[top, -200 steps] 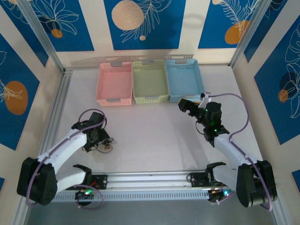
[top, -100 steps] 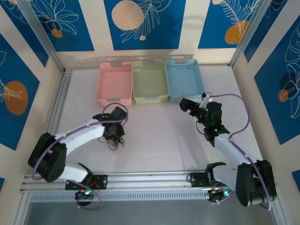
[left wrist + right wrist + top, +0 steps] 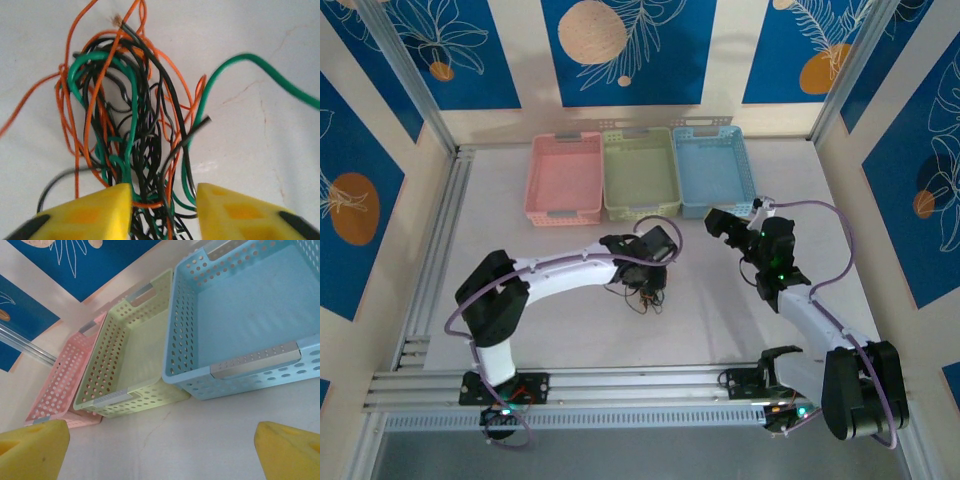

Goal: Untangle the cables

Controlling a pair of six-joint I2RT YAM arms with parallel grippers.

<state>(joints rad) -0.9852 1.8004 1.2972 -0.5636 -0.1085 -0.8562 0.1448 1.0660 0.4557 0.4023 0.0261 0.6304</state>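
The cables [image 3: 130, 125] are a tangled bunch of thin black, orange and green wires lying on the white table; from above the cables [image 3: 646, 292] show as a small dark clump near the middle. My left gripper [image 3: 164, 210] hangs right over the bunch, its yellow fingers [image 3: 95, 212] standing apart with several strands running between them and a gap beside the right one. In the top view the left gripper [image 3: 642, 278] sits at the end of the stretched-out arm. My right gripper [image 3: 162, 450] is open and holds nothing, hovering near the blue basket; from above the right gripper [image 3: 716, 222] points at the baskets.
Three perforated baskets stand in a row at the back: pink basket [image 3: 564, 180], green basket [image 3: 640, 172] and blue basket [image 3: 715, 168]. From the right wrist, the blue basket [image 3: 255, 361] is closest, with the green basket [image 3: 117, 399] and pink basket [image 3: 60, 385] to its left. A metal rail [image 3: 620, 385] runs along the near edge.
My left arm has swung from the left side to the table's middle, and the cable bunch came along with it. The left jaws closed, then parted again. The right arm stayed still.
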